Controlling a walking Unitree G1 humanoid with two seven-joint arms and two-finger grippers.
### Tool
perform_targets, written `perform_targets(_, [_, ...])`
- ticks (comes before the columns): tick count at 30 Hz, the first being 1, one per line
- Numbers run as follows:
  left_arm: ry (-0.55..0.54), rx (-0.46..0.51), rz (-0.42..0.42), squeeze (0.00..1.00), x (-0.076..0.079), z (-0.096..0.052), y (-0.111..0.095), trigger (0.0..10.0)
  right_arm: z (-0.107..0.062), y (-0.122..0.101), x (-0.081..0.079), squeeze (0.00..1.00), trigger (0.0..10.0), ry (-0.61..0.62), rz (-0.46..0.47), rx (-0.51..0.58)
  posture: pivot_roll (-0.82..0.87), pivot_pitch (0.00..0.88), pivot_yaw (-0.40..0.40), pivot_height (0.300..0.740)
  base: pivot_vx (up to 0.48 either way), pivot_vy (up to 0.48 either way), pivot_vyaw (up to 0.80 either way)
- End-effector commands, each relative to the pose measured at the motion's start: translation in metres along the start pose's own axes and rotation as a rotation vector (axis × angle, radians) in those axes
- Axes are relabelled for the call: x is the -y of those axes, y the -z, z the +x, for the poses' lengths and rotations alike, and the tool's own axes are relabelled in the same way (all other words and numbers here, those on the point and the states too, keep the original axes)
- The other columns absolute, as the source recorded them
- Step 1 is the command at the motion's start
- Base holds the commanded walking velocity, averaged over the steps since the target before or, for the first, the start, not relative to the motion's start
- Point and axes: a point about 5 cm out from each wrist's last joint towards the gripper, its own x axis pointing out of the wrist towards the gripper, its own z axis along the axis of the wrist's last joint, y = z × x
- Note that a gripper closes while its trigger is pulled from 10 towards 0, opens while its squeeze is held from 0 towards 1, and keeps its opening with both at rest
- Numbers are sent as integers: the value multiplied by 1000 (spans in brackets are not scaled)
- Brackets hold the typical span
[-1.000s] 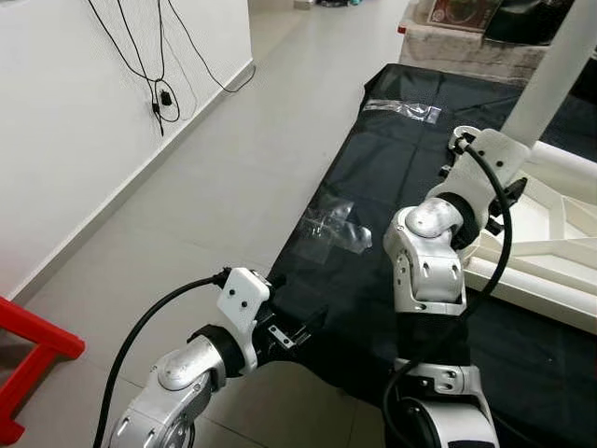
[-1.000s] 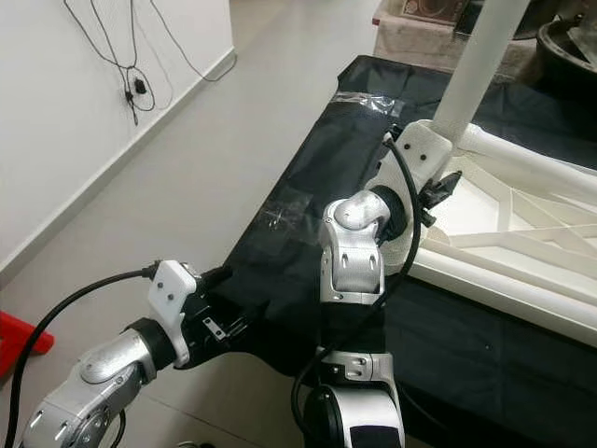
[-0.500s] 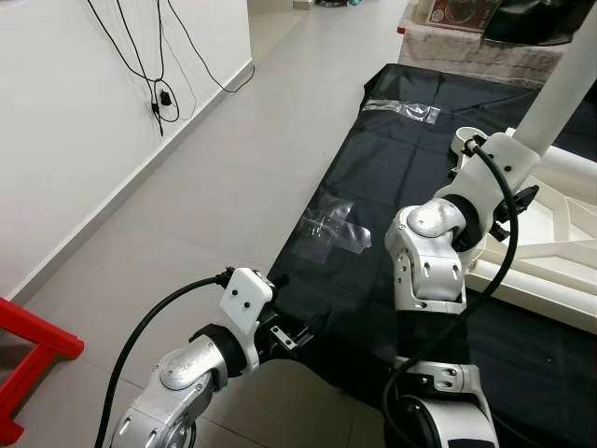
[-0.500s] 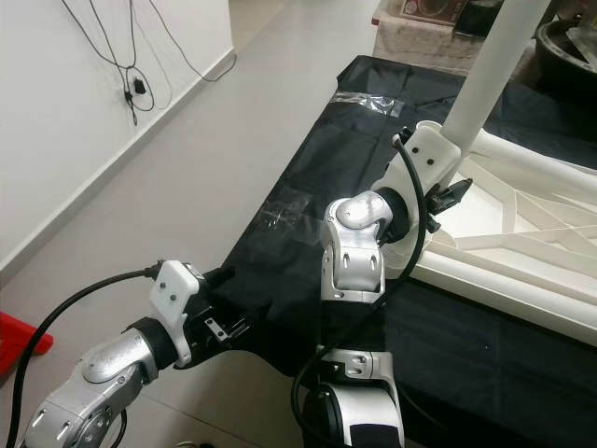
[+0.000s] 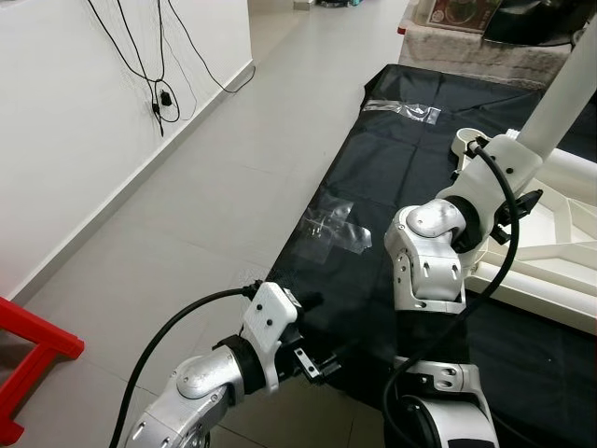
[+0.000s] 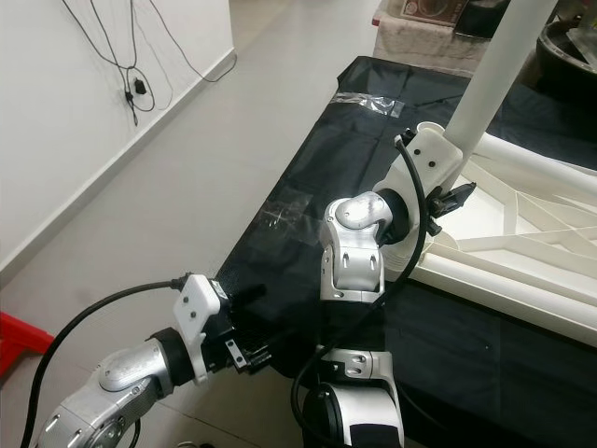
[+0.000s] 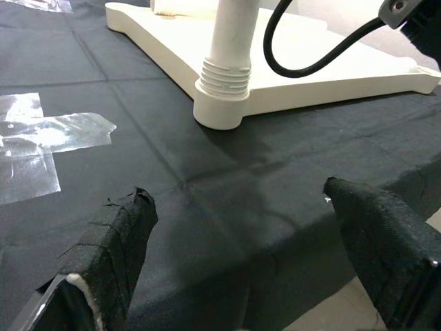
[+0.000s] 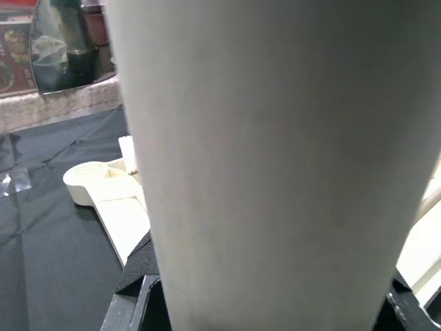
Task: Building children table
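**Right wrist view was basically all table leg**

Right wrist view had the white table leg (image 8: 275, 158) dead centre between my right gripper (image 8: 269, 303) fingers, which sat one on each side of it, clamped on as far as I could see. From the head camera, that gripper (image 6: 454, 197) was up at the near corner of the upside-down white table top (image 6: 522, 252), and the leg (image 6: 494, 75) rose at a tilt up and away from it, out past the top of the frame. The table top lay on a black cloth (image 5: 392, 159) spread over the work table, stretching off to the right of my right gripper.

My left gripper (image 7: 241, 262) was down low at the near edge of the cloth, fingers (image 7: 110, 255) spread wide with nothing between them. Ahead of it, across the cloth, stood the leg's threaded base in the table top's round corner socket (image 7: 220, 103), with my right arm's black cable (image 7: 310, 65) looping in front. Off to one side of the left gripper was a patch of clear tape (image 7: 41, 145) stuck on the cloth.

Further left of my left gripper: grey tiled floor (image 5: 187, 205), a white wall with dangling black cables (image 5: 154, 75), and a red frame (image 5: 28, 345) at the edge.
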Motion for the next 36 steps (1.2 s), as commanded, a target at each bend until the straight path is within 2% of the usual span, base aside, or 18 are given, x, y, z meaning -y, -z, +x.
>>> perform_targets(1, [7,-6,11,0,2,-3,1,10000,-13,27,1,0,10000,25,13,-211,124,194,-7,740,0,0,0])
perform_targets(7, [1,-10,13,0,1,-4,2,10000,-15,25,-3,0,10000,-9,16,-193,124,191,-7,740,0,0,0])
perform_targets(10, [1,-14,15,0,1,-5,3,10000,-11,14,-4,0,10000,1,66,-185,124,190,-6,740,0,0,0])
perform_targets(12, [2,-17,17,0,0,-6,3,10000,-2,-3,-7,0,10000,6,109,-139,126,183,-3,740,0,0,0])
perform_targets(19, [-1,-24,20,0,-1,-8,5,10000,1,-19,-11,0,10000,-21,155,-107,122,178,-4,740,0,0,0])
perform_targets(22, [-3,-23,20,0,-1,-7,5,10000,-3,-6,-11,0,10000,-28,127,-152,121,176,-6,740,0,0,0])
perform_targets(24, [-3,-23,20,0,-1,-7,5,10000,-3,-6,-11,0,10000,-28,127,-152,121,176,-6,740,0,0,0])
perform_targets(26, [-3,-23,21,0,-1,-7,5,10000,-6,12,-6,0,10000,-16,84,-213,124,174,-6,740,0,0,0])
perform_targets(27, [-3,-23,21,0,-1,-7,5,10000,-6,12,-6,0,10000,-16,84,-213,124,174,-6,740,0,0,0])
perform_targets(28, [-4,-24,23,0,-1,-7,5,10000,-8,25,-3,0,10000,-6,55,-256,127,175,-5,740,0,0,0])
perform_targets(36, [-3,-25,25,0,-1,-8,5,10000,-13,45,4,0,10000,10,8,-319,127,175,-4,740,0,0,0])
